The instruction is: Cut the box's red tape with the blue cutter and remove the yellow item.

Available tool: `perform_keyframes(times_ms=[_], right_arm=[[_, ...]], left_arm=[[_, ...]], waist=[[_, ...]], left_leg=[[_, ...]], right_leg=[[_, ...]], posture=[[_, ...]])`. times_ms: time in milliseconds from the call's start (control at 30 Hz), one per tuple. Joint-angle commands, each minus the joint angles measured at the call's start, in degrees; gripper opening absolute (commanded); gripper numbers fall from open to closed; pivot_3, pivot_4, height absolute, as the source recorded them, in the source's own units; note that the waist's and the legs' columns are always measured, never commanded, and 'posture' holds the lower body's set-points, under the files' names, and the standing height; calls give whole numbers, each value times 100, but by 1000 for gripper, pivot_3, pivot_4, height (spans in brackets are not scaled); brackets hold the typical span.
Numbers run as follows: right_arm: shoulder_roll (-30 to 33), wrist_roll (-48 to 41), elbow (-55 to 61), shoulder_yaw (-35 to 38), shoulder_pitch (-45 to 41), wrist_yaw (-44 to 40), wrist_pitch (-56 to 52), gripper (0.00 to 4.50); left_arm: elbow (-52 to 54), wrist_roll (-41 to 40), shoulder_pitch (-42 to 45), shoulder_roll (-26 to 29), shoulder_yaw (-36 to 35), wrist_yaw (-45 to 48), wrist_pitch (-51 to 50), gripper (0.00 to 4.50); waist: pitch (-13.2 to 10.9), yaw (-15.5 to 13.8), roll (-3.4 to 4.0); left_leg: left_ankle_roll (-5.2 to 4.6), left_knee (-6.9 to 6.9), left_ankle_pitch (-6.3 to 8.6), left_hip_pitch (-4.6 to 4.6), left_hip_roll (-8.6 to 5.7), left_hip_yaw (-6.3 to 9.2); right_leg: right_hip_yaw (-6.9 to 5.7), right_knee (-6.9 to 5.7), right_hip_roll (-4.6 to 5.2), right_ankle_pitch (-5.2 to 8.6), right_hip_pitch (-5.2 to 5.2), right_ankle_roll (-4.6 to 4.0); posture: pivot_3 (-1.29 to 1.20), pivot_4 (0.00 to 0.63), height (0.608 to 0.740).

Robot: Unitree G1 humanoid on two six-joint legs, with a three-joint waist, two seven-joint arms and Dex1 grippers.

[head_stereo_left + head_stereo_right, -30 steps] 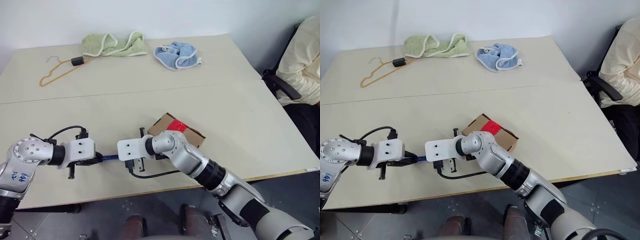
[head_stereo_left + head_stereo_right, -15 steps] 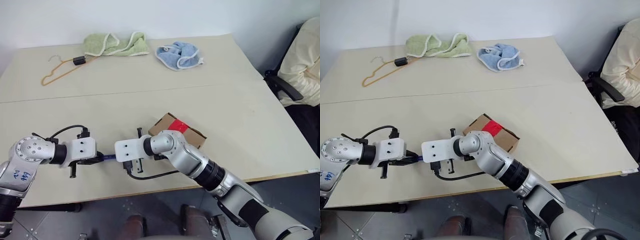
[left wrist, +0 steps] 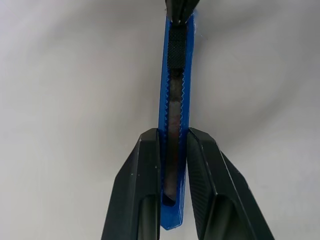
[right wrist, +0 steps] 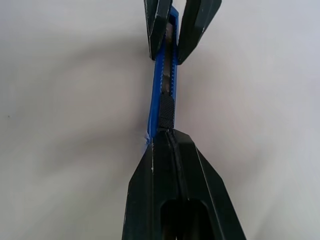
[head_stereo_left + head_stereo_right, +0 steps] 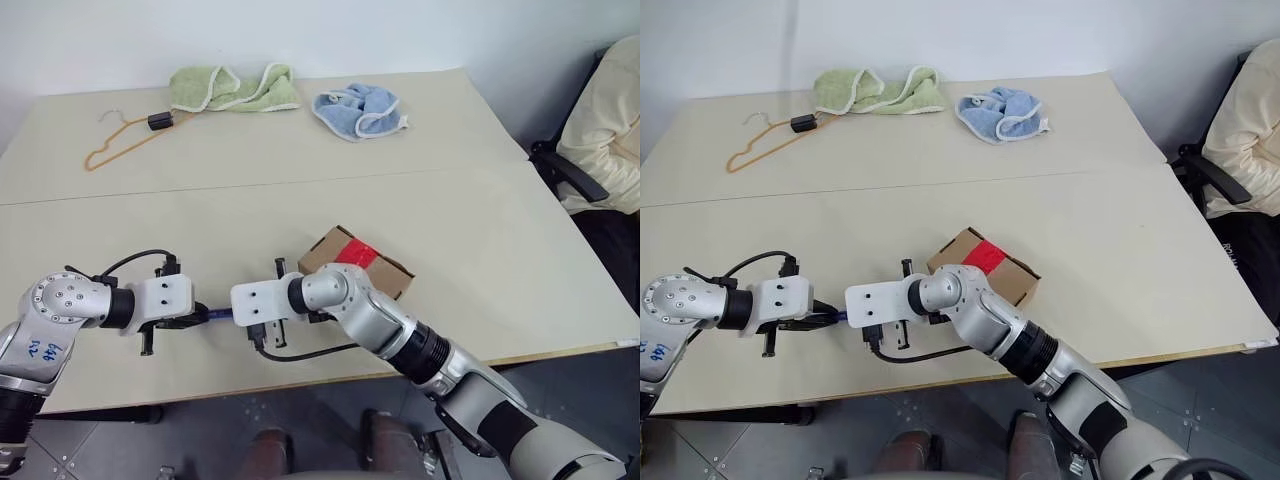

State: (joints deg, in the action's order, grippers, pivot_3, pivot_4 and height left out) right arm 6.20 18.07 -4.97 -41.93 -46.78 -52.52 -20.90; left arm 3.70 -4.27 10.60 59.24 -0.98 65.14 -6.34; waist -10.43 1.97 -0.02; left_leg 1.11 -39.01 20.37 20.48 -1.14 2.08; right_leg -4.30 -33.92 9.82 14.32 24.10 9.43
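Note:
The blue cutter is held level just above the table between my two hands. My left gripper is shut on its front half, and the black fingers clamp its sides. My right gripper is shut, with its tips against the cutter's black slider at the other end. I cannot tell if it pinches the cutter. The brown box with its red tape lies on the table just behind my right wrist. The yellow item is hidden.
A light green towel, a blue cloth and an orange wire hanger lie along the table's far side. A person sits in a chair past the table's right edge. The table's front edge runs close under my hands.

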Motion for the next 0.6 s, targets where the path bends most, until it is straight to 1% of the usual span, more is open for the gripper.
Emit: perform_keyframes(times_ms=[33,333,600], right_arm=[[-88,38,-123,-123,17,-24,191,26],[-562,45,-778,-176,-174,63,586,26],[-800,95,-1119,-126,-298,56,795,26]], left_arm=[[107,-28,-38,-31,32,10,-6,413],[137,-34,-46,-52,28,-8,-23,413],[181,-27,-95,-79,7,-51,-57,413]], waist=[[0,0,0],[0,5,0],[0,9,1]], left_leg=[[0,0,0,0,0,0],[0,1,0,-3,0,-2],[1,1,1,-9,2,-7]], right_leg=[[0,0,0,0,0,0],[3,-1,-1,0,0,0],[5,-6,-2,0,0,-1]], posture=[[0,150,740],[0,150,740],[0,150,740]])
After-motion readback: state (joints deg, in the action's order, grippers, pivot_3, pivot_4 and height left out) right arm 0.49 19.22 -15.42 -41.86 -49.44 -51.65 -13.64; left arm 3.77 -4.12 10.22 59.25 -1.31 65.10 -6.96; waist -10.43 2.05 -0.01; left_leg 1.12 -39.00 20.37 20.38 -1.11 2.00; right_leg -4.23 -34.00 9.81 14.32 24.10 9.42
